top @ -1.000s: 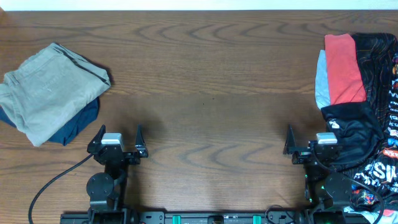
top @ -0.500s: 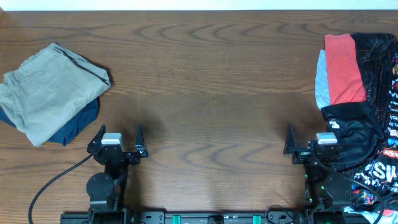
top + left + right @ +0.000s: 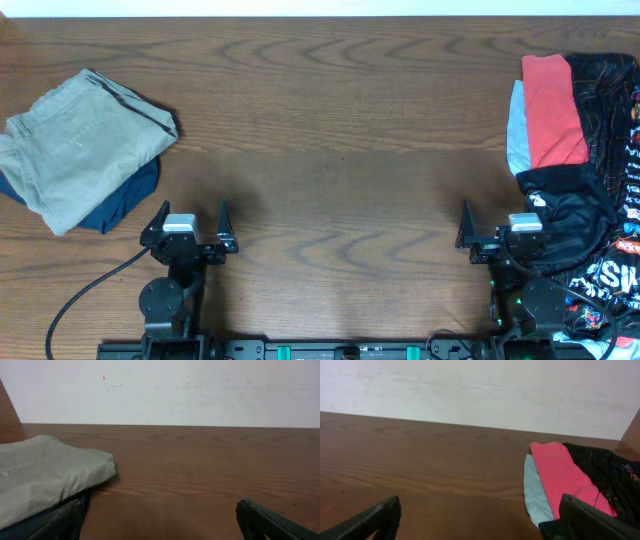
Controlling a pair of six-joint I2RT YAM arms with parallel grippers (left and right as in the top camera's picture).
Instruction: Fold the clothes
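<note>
The black jersey (image 3: 600, 200) with orange lines and white lettering lies crumpled at the right edge of the table. A red shirt (image 3: 552, 95) and a light-blue shirt (image 3: 516, 130) lie on its left side. They also show in the right wrist view, red (image 3: 560, 472), light-blue (image 3: 536, 492), black (image 3: 605, 472). My right gripper (image 3: 498, 225) is open and empty, just left of the black jersey's near part. My left gripper (image 3: 190, 222) is open and empty at the front left, apart from all cloth.
A folded grey-beige garment (image 3: 80, 145) lies on a folded dark-blue one (image 3: 125, 200) at the far left, also in the left wrist view (image 3: 45, 475). A black cable (image 3: 85, 290) runs from the left gripper's wrist. A pale wall (image 3: 165, 390) stands behind the table.
</note>
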